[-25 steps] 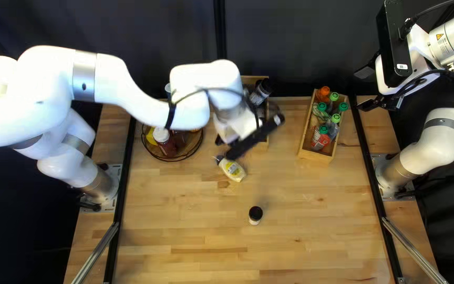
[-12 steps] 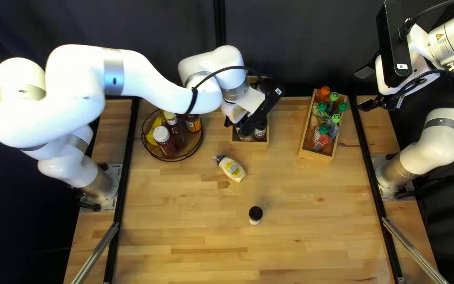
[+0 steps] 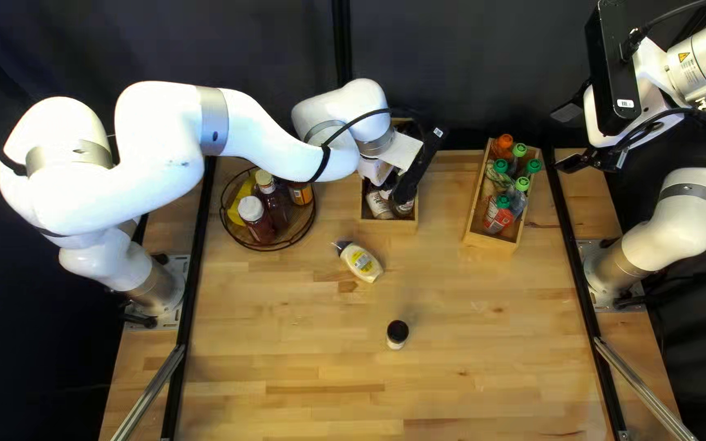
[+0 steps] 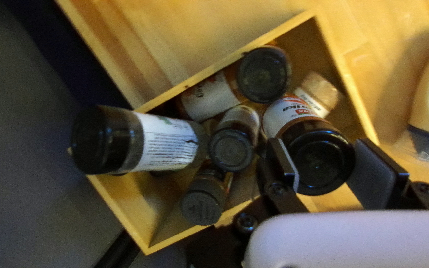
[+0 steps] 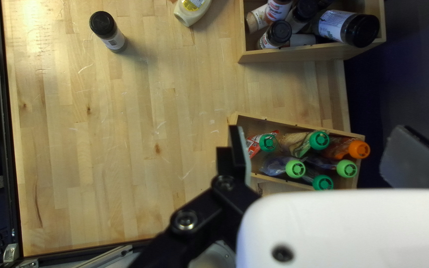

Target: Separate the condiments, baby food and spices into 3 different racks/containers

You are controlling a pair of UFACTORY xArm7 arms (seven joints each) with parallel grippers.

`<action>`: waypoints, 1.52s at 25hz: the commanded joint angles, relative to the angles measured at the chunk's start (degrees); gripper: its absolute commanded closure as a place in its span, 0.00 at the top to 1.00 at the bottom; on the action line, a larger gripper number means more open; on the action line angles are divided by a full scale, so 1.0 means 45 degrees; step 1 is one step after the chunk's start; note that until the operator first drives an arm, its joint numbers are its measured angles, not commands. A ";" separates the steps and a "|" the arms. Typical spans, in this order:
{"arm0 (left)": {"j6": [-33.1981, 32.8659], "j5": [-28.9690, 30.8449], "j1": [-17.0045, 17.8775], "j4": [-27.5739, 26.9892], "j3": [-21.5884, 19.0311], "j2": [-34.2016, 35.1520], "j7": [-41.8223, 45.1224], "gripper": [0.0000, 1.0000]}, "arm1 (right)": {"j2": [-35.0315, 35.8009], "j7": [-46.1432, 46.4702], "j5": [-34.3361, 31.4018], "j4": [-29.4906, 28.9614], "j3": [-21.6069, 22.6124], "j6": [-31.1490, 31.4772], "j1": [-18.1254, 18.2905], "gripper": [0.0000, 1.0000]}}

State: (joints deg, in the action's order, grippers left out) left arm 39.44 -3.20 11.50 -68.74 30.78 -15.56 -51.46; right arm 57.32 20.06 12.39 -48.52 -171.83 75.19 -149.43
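At the back middle of the top left view my left gripper (image 3: 395,189) reaches into a wooden box (image 3: 388,224) of spice jars. In the left wrist view my left gripper (image 4: 323,166) is shut on the black lid of a tilted spice jar (image 4: 294,116) in the box; several others lie or lean around it. Right gripper (image 3: 565,140) is raised at the top right; its own view shows the right gripper (image 5: 321,154) open, nothing between its fingers. A squeeze bottle (image 3: 361,262) lies on the table, and a black-lidded jar (image 3: 397,333) stands nearer the front.
A round wire-rimmed rack (image 3: 268,246) with condiment bottles is at the left, partly under my left arm. A wooden box (image 3: 490,240) of pouches with green and orange caps stands right of the spice box. Dark curtains (image 3: 467,65) hang behind the table.
My left gripper has moved back and rightward, its wrist turning over the spice box. More of the round rack's bottles shows. The right arm and the table's bottle and jar are unmoved.
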 commanded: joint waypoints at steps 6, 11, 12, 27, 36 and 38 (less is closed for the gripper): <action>-0.0049 -0.0251 -0.0054 0.0231 -0.0115 -0.0116 -0.0061 1.00 | 0.0000 0.0000 0.0000 0.0000 0.0000 0.0000 0.0000 1.00; 0.0860 -0.0398 -0.0037 -0.0221 -0.0137 -0.0029 0.0116 1.00 | 0.0000 0.0000 0.0000 0.0000 0.0000 0.0000 0.0000 1.00; 0.1105 -0.0350 0.0027 -0.0322 -0.0136 0.0054 0.0224 1.00 | 0.0000 0.0000 0.0000 0.0000 0.0000 0.0000 0.0000 1.00; 0.3611 -0.1499 0.1370 0.0464 -0.1315 0.2400 0.1527 1.00 | 0.0000 0.0000 0.0000 0.0000 0.0000 0.0000 0.0000 1.00; 0.2632 -0.0423 0.3196 0.0805 -0.2548 0.2594 0.8044 1.00 | 0.0000 0.0000 0.0000 0.0000 0.0000 0.0000 0.0000 1.00; 0.2420 0.0067 0.3584 0.0735 -0.2716 0.2344 0.9928 1.00 | 0.0000 0.0000 0.0000 0.0000 0.0000 0.0000 0.0000 1.00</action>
State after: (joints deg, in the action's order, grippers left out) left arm 52.46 -6.62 23.84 -64.71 20.46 -3.28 -20.10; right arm 57.32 20.06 12.39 -48.52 -171.83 75.19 -149.43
